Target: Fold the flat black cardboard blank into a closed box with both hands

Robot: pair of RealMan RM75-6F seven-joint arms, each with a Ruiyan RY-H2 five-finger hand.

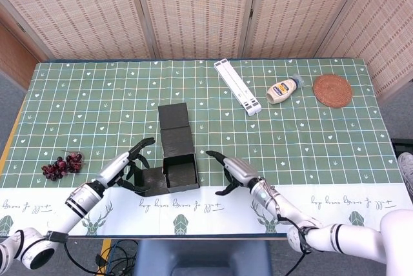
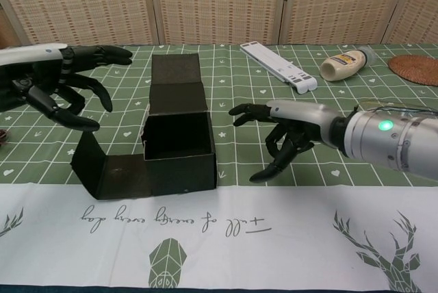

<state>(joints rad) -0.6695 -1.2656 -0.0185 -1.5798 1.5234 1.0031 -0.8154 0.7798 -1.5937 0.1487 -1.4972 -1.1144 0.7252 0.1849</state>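
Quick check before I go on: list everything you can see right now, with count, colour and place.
cardboard box: one, black, partly folded, top open, near table edge at centre
grapes: one bunch, dark red, near left
folding stand: one, white, far centre
squeeze bottle: one, cream, lying far right
coaster: one, brown woven, far right
tablecloth: one, green check
left hand: open, beside the box's left flap
right hand: open, right of the box, apart from it

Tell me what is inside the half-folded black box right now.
The black box stands open at the top, and both views show only its own dark floor and walls, nothing lying in it. The near wall hides the front strip of the floor in the chest view.
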